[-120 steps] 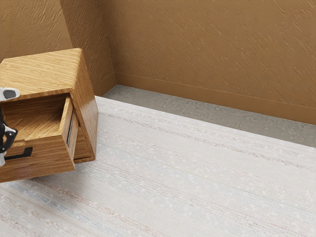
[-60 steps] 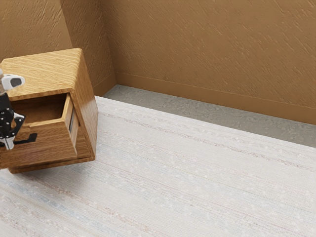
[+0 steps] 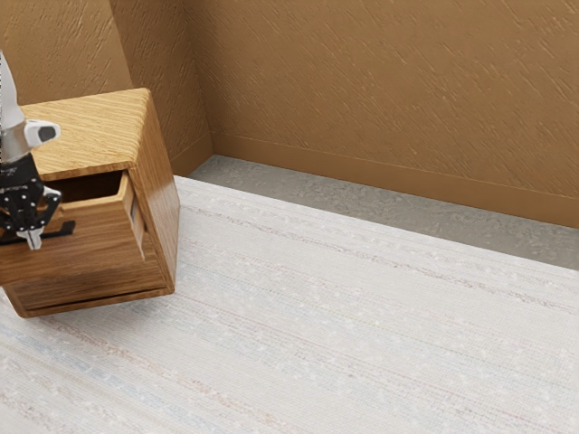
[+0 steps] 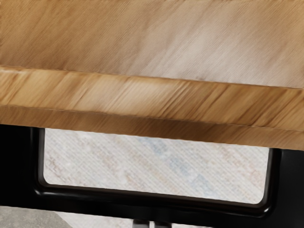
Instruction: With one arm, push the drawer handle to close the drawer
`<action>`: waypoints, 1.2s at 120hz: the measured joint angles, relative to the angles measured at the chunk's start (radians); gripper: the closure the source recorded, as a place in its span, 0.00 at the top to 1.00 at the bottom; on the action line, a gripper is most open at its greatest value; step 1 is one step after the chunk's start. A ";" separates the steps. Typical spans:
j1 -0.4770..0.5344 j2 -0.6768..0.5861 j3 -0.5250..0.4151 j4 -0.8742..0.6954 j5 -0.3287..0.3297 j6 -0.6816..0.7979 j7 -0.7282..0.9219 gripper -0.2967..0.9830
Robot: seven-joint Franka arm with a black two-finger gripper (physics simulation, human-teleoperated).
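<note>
One handle [image 3: 61, 230] lies between your gripper [image 3: 34, 240] (fingertips together) and the part-open drawer [image 3: 101, 240]; you should push squarely toward the cabinet [image 3: 90, 131].

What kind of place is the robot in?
Probably a room in a pretend home: there's a brown wooden cabinet with a partly open drawer, rough brown walls and a pale, faintly striped rug.

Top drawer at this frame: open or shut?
Still partly open: in the exterior view, the drawer juts out from the cabinet, a dark gap showing behind its front.
</note>
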State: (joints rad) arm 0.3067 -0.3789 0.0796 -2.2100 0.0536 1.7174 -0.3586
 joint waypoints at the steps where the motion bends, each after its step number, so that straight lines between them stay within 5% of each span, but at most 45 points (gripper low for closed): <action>1: 0.000 0.002 0.000 0.002 0.000 0.001 0.000 0.15; 144: 0.006 0.236 0.009 0.229 0.023 0.061 -0.026 0.15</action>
State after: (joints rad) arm 0.3129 -0.1425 0.0890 -1.9813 0.0763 1.7784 -0.3848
